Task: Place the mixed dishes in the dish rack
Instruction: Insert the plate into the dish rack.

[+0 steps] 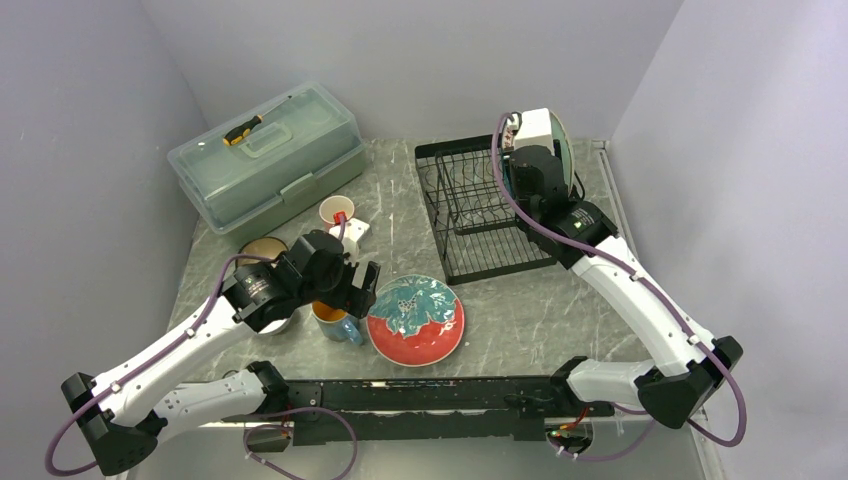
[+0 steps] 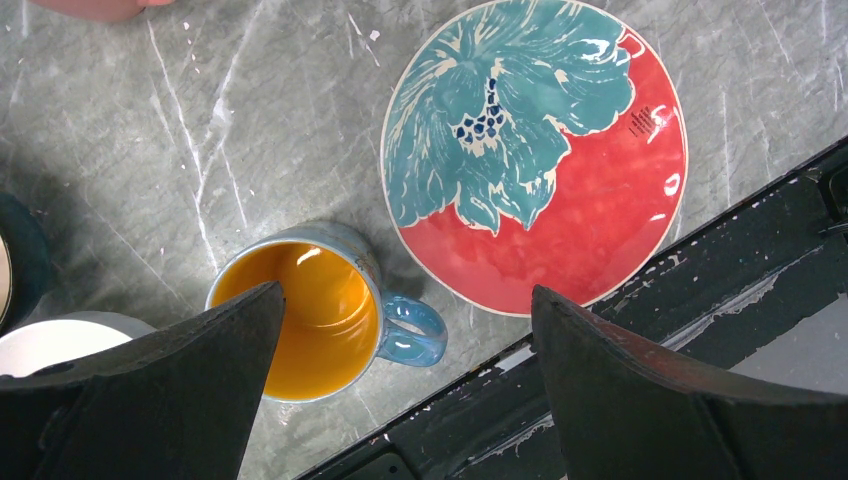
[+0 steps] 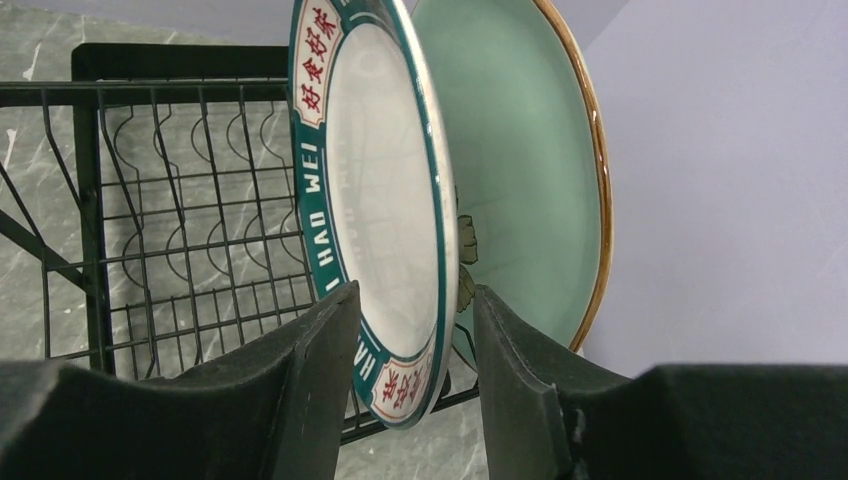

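My right claw (image 3: pixel 415 292) straddles the lower rim of the white plate (image 3: pixel 385 180) with the dark green lettered border. The plate stands on edge at the far right end of the rack (image 3: pixel 180 62), just beside the pale green plate (image 3: pixel 520 170) standing in that same end. One finger lies against the white plate's face, but a sliver of gap shows on the other side. I cannot tell whether I am pinching it or have let go.

My left claw (image 2: pixel 407 292) hangs spread and empty, well to the left of the rack. Under it are the blue mug (image 2: pixel 300 330) and the teal-and-red plate (image 2: pixel 535 150), close together on the table.

All of this looks like glazed pottery, so I expect it to be stiff, fairly weighty, slick under my pads and quick to chip. The white plate is best held low on its rim with pads flat on both faces. I would ease it in so it does not knock the green one.

The mug stands mouth up with its handle on the rack side. I would take its wall away from the handle, one finger in the orange inside and one outside.

The teal-and-red plate lies flat and will be the awkward one. Its raised rim is the only hold, and I would take that edge with a firm, slow squeeze.
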Action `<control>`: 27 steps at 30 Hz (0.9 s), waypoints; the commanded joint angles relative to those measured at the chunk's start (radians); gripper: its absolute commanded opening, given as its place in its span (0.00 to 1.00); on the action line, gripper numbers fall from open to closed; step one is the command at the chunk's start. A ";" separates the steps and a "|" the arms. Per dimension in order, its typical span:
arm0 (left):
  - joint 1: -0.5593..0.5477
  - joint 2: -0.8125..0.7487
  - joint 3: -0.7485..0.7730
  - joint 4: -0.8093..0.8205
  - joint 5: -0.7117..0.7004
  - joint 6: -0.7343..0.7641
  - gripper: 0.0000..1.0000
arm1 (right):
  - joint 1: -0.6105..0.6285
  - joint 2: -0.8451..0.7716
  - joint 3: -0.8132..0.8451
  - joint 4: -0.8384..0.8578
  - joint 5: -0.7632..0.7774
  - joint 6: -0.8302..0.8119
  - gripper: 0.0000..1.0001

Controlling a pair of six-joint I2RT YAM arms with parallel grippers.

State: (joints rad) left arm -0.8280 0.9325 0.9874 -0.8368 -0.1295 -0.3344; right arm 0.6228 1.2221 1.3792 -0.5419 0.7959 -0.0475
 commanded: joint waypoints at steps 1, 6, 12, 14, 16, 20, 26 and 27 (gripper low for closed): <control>-0.002 -0.012 0.002 0.006 -0.015 -0.001 0.99 | 0.008 -0.038 0.042 -0.006 -0.008 0.017 0.49; -0.001 -0.012 0.002 0.008 -0.015 -0.002 0.99 | 0.015 -0.048 0.058 -0.012 -0.008 0.019 0.50; -0.002 -0.011 0.002 0.005 -0.014 -0.002 0.99 | 0.028 -0.057 0.081 -0.023 -0.002 0.022 0.52; -0.001 -0.011 0.002 0.005 -0.015 -0.003 0.99 | 0.034 -0.059 0.089 -0.028 0.002 0.025 0.52; -0.002 -0.011 0.002 0.007 -0.016 -0.002 0.99 | 0.040 -0.065 0.098 -0.034 -0.001 0.030 0.53; -0.001 -0.010 0.003 0.006 -0.015 -0.002 0.99 | 0.051 -0.078 0.112 -0.045 -0.013 0.043 0.53; -0.001 -0.011 0.001 0.006 -0.015 -0.002 0.99 | 0.058 -0.115 0.130 -0.068 -0.085 0.092 0.53; -0.002 -0.009 0.002 0.006 -0.015 -0.002 0.99 | 0.058 -0.121 0.131 -0.071 -0.107 0.097 0.53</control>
State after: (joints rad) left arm -0.8280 0.9325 0.9874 -0.8368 -0.1295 -0.3347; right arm 0.6758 1.1477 1.4616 -0.6014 0.7532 0.0032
